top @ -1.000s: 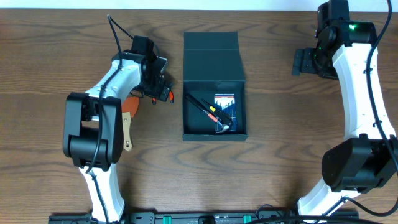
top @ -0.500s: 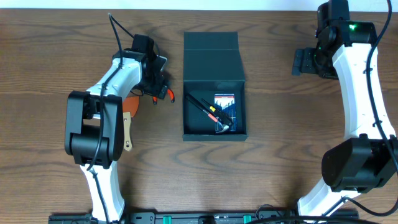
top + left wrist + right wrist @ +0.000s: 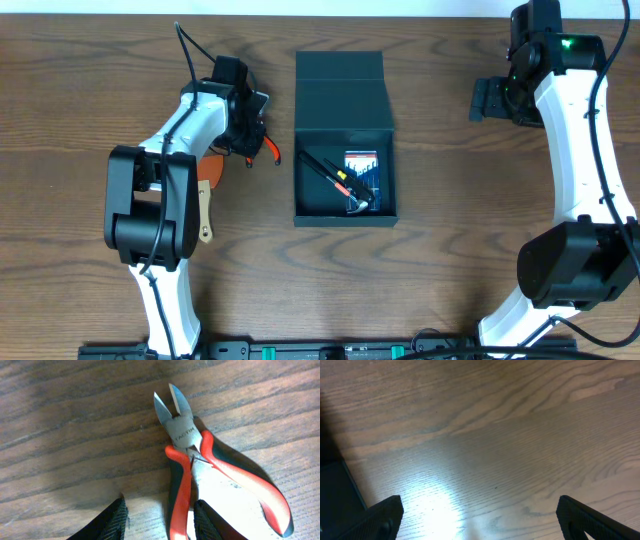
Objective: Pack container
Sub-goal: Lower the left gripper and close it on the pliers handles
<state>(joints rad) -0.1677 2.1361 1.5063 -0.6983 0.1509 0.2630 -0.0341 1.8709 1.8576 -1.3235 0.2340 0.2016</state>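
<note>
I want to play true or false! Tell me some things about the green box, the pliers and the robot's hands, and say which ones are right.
1. The container has its lid open. True.
2. The pliers are inside the container. False: they lie on the table, to the left of it.
3. The right gripper holds a tool. False: it is open and empty, over bare table.
4. The pliers have red and black handles. True.
5. A blue screwdriver set lies in the container. True.
</note>
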